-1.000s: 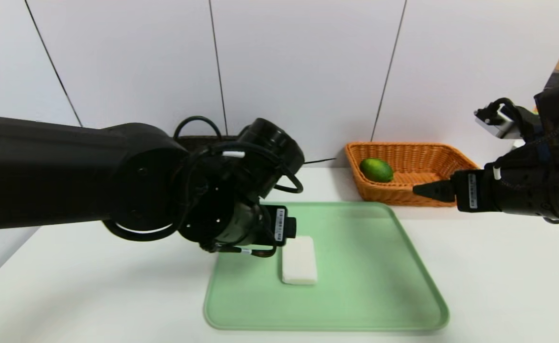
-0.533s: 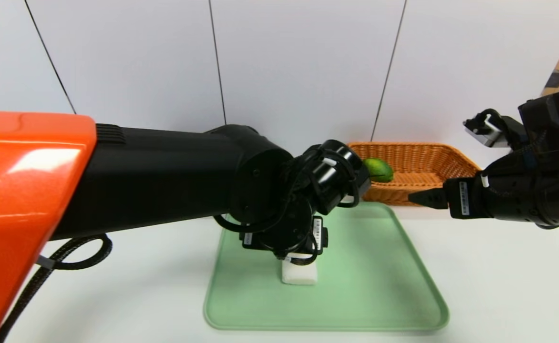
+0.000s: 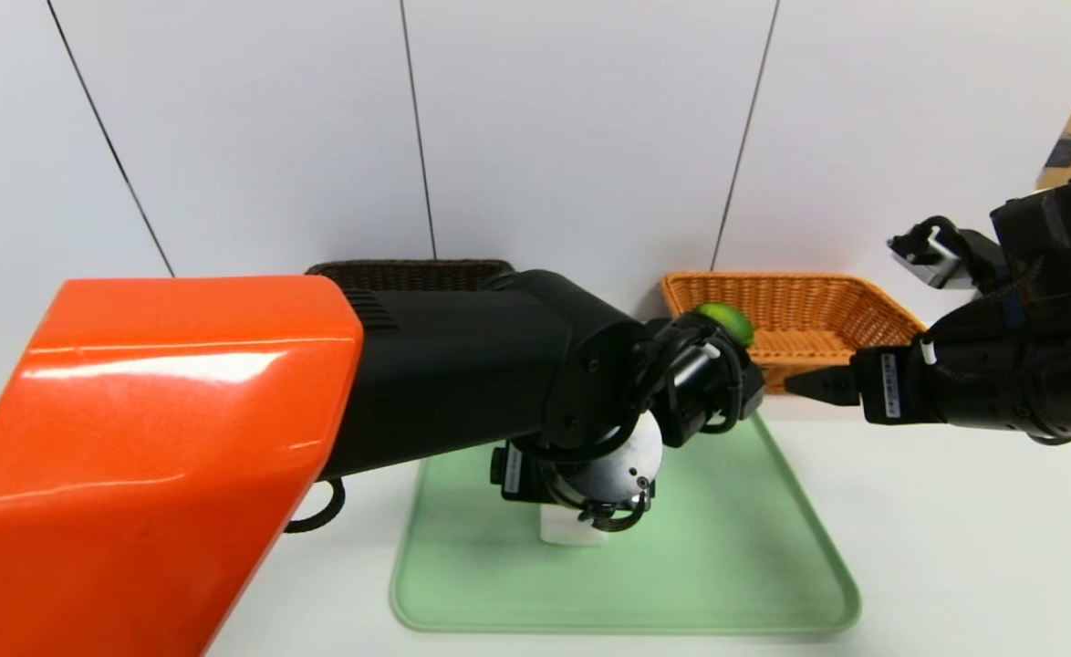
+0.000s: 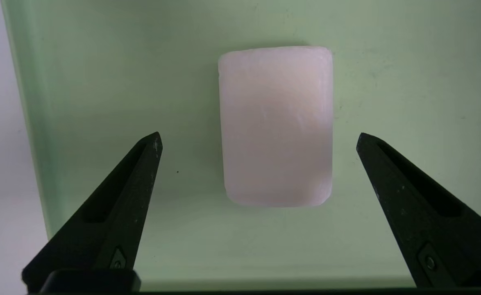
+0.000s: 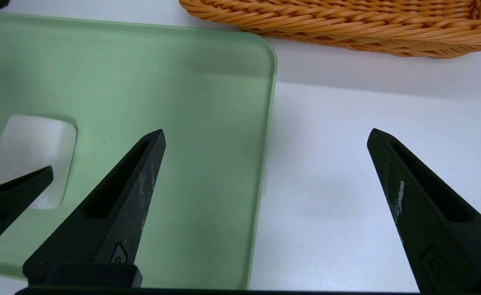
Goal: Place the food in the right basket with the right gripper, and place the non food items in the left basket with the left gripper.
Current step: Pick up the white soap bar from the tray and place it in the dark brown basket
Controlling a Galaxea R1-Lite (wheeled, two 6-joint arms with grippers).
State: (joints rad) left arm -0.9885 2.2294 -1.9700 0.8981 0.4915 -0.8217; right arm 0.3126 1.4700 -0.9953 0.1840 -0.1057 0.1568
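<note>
Hovering over the green tray [image 4: 80,82], the left end effector [image 4: 259,137] gaped wide around the white soap bar [image 4: 275,123], gripping nothing; the right end effector [image 5: 265,137] hung open, empty, near the orange basket [image 5: 347,24].

A pale green tray [image 3: 773,566] is seen on a white worktop [image 3: 955,547], and a milky white soap bar [image 4: 276,123] on it. A woven orange basket [image 3: 800,306] and a dark brown basket [image 3: 408,270] are seen behind; a green lime [image 3: 727,318] is glimpsed. Glossy orange and black are shown by the left arm [image 3: 180,429].
</note>
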